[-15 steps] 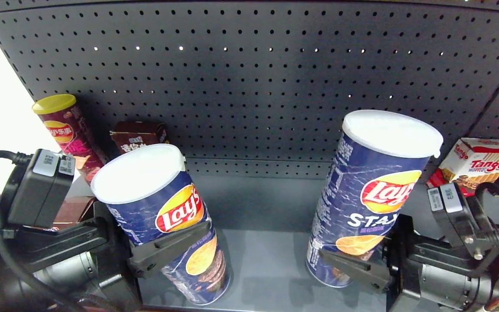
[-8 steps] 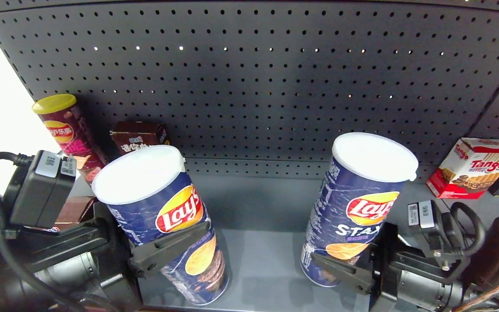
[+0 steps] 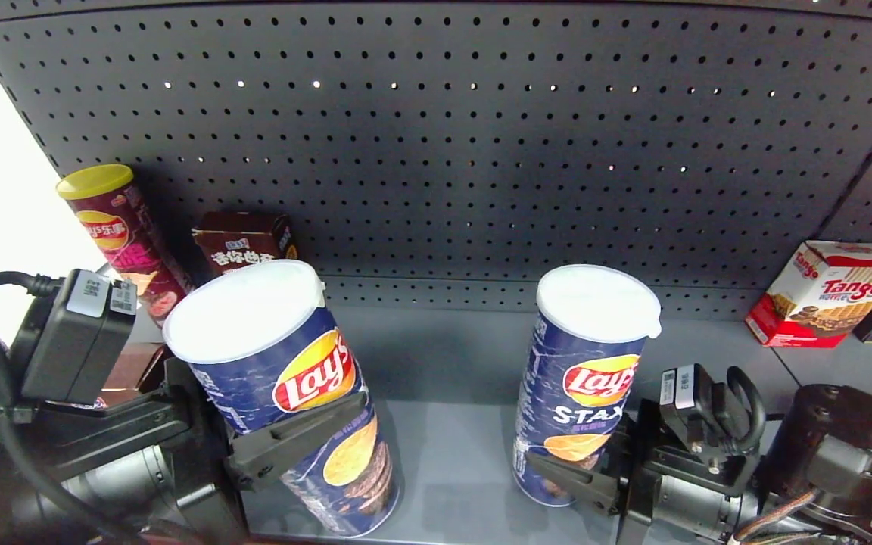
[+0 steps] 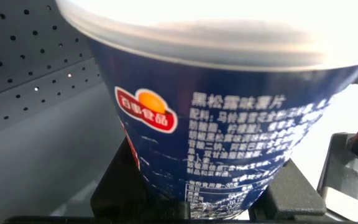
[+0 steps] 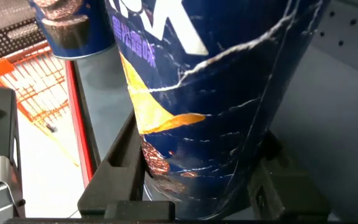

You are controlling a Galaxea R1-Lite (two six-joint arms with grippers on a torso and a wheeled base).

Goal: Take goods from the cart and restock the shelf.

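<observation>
Two blue cans are gripped at the shelf, the left can tilted in the left tool, the right can upright in the right tool and seemingly touching down, so placing is underway: next, straighten, lower, release

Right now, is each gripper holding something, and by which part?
The left gripper clamps the left chip can around its middle; the right gripper clamps the right chip can around its lower part, near the base.
</observation>
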